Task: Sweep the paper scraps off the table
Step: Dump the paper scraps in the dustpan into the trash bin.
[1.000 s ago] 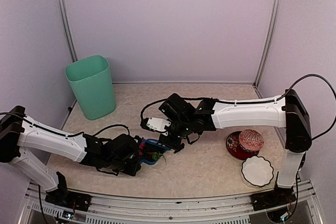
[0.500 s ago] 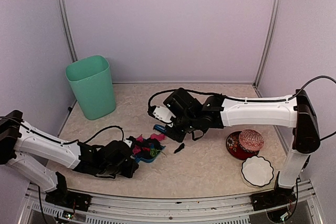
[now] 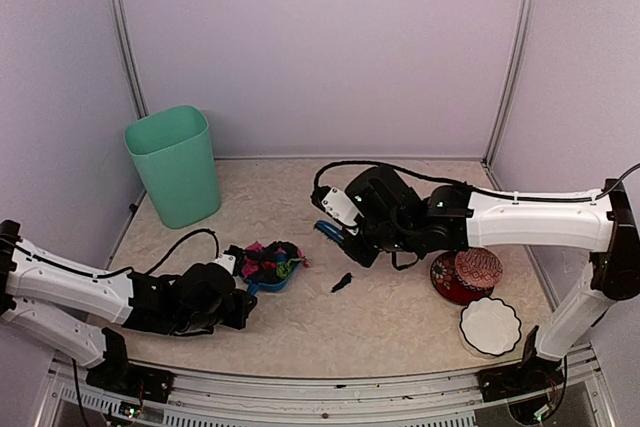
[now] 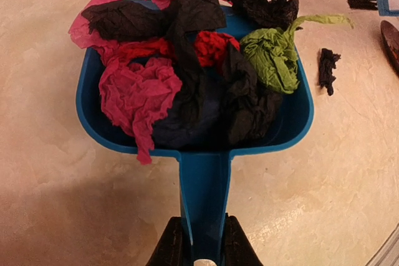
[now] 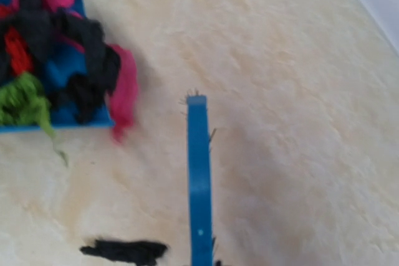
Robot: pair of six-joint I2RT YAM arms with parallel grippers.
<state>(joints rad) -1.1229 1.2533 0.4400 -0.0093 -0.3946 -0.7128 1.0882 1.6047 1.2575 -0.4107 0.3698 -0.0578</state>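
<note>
Blue dustpan (image 4: 293,123), heaped with paper scraps (image 4: 140,88), pulled back; left gripper (image 4: 201,242) jaws clamp its handle. Right gripper (image 3: 350,237) jaws hold brush (image 5: 199,179), withdrawn. One black scrap (image 3: 341,282) remains on bench (image 3: 400,317).

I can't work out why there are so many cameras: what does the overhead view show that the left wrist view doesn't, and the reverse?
Only the overhead view: the whole green bin, the red-patterned bowl, the white bowl, and the right tool holding the brush. Only the left wrist view: the left tool shut on the handle of the dustpan, and the creases of the paper scraps. Both: the blue dustpan heaped with scraps, one black scrap lying loose on the table, and the brush's bristles.
</note>
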